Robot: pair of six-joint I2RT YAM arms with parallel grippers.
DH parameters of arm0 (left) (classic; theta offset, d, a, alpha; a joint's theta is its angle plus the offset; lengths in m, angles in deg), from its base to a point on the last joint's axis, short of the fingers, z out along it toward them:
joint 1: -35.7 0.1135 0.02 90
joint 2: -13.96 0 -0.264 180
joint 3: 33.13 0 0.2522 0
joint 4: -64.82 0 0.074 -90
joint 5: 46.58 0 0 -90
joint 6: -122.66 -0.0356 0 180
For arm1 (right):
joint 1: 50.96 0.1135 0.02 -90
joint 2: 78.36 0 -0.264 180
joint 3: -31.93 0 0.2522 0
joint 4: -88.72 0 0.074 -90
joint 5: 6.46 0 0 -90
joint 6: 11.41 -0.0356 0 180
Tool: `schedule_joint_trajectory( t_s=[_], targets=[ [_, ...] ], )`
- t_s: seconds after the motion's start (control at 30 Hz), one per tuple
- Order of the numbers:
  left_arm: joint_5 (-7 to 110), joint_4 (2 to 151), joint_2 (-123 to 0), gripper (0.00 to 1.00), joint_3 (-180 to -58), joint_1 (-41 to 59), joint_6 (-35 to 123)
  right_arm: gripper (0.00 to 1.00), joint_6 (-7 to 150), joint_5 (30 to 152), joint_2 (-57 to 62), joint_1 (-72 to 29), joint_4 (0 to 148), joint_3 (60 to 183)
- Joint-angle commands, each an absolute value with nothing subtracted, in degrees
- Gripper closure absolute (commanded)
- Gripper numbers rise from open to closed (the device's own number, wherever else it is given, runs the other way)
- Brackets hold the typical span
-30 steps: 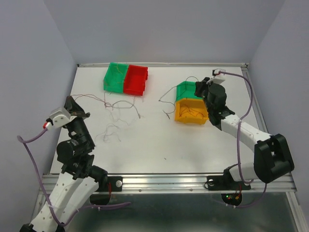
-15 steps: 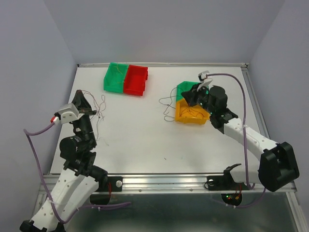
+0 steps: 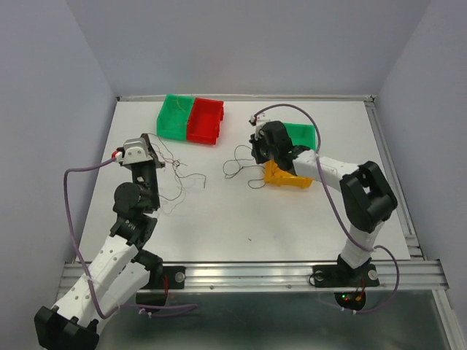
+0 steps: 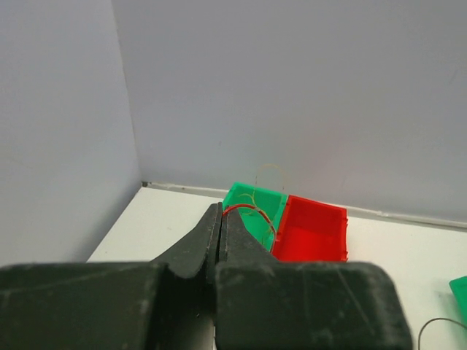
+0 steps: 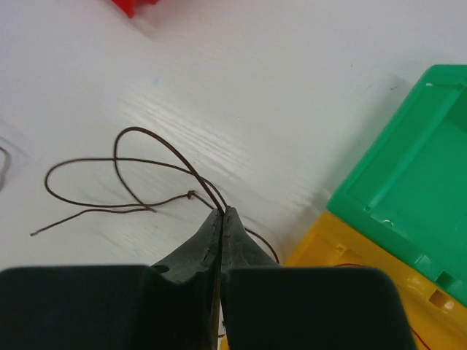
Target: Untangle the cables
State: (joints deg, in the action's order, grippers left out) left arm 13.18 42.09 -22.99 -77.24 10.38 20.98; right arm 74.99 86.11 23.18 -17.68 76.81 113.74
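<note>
Open tabletop (image 3: 248,215) centre-near; red bin (image 3: 204,120) far-left, yellow bin (image 3: 292,180) right; loose cables (image 3: 182,175) between

White desk (image 3: 241,211). Toward the far edge, left of centre: green bin (image 3: 174,117) and red bin (image 3: 204,120), side by side, touching. Right of centre: second green bin (image 3: 300,133), yellow bin (image 3: 288,177) on its near side. Thin curly cables (image 3: 182,175) strewn left of centre. Brown loops (image 3: 239,164) mid-desk, beside the yellow bin.
</note>
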Motion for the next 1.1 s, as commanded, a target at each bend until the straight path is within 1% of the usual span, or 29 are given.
schedule_joint_trajectory(
  t_s=[0.0, 0.07, 0.2, 0.37, 0.43, 0.47, 0.53, 0.57, 0.6, 0.67, 0.7, 0.73, 0.8, 0.83, 0.93, 1.07],
  targets=[
    [13.98, 37.01, -20.93, 0.97, -76.51, 10.74, 21.15, 0.98, 77.97, 77.31, 29.37, -15.54, 67.76, 121.88],
    [13.98, 36.92, -20.58, 0.97, -76.42, 10.74, 21.06, 0.97, 77.97, 73.9, 31.39, -14.93, 65.92, 124.69],
    [14.16, 36.92, -20.58, 0.97, -76.34, 10.65, 20.88, 0.97, 78.06, 71.68, 35.36, -14.13, 63.1, 128.3],
    [14.68, 37.19, -20.49, 0.97, -76.34, 10.65, 20.88, 0.91, 80.43, 68.78, 38.71, -13.17, 59.32, 131.03],
    [14.77, 37.19, -20.41, 0.97, -76.42, 10.74, 20.88, 0.87, 81.13, 69.83, 38.89, -12.99, 58.79, 130.86],
    [14.86, 37.27, -20.14, 0.97, -76.42, 10.65, 20.97, 0.83, 81.66, 71.31, 38.8, -13.08, 58.88, 130.51],
    [14.86, 37.28, -20.23, 0.97, -76.42, 10.65, 20.97, 0.78, 82.1, 72.81, 38.19, -13.08, 58.88, 130.07],
    [14.95, 37.36, -20.14, 0.97, -76.42, 10.65, 20.97, 0.71, 82.36, 73.52, 37.83, -12.99, 58.79, 129.63],
    [14.95, 37.36, -20.05, 0.97, -76.42, 10.65, 20.97, 0.67, 82.72, 74.57, 37.48, -12.99, 58.88, 129.37],
    [14.95, 37.36, -20.14, 0.97, -76.42, 10.65, 20.97, 0.52, 83.6, 76.59, 36.34, -12.99, 58.88, 128.49],
    [15.03, 37.45, -20.05, 0.97, -76.42, 10.65, 20.97, 0.43, 83.86, 77.21, 35.9, -12.9, 58.97, 128.14],
    [15.03, 37.45, -20.05, 0.97, -76.42, 10.65, 20.88, 0.3, 84.12, 77.74, 35.2, -12.9, 59.14, 127.7],
    [15.03, 37.54, -19.97, 0.97, -76.42, 10.65, 20.97, 0.17, 84.91, 78.7, 34.32, -12.81, 60.02, 126.3],
    [15.12, 37.54, -19.97, 0.97, -76.51, 10.65, 20.97, 0.09, 85.26, 79.06, 33.79, -12.64, 60.63, 125.5],
    [15.12, 37.54, -19.88, 0.97, -76.43, 10.65, 20.97, 0.03, 86.76, 80.82, 32.3, -12.38, 61.95, 123.75],
    [15.21, 37.63, -19.88, 0.97, -76.51, 10.65, 21.06, 0.02, 87.38, 82.48, 31.5, -12.46, 62.31, 123.12]
  ],
)
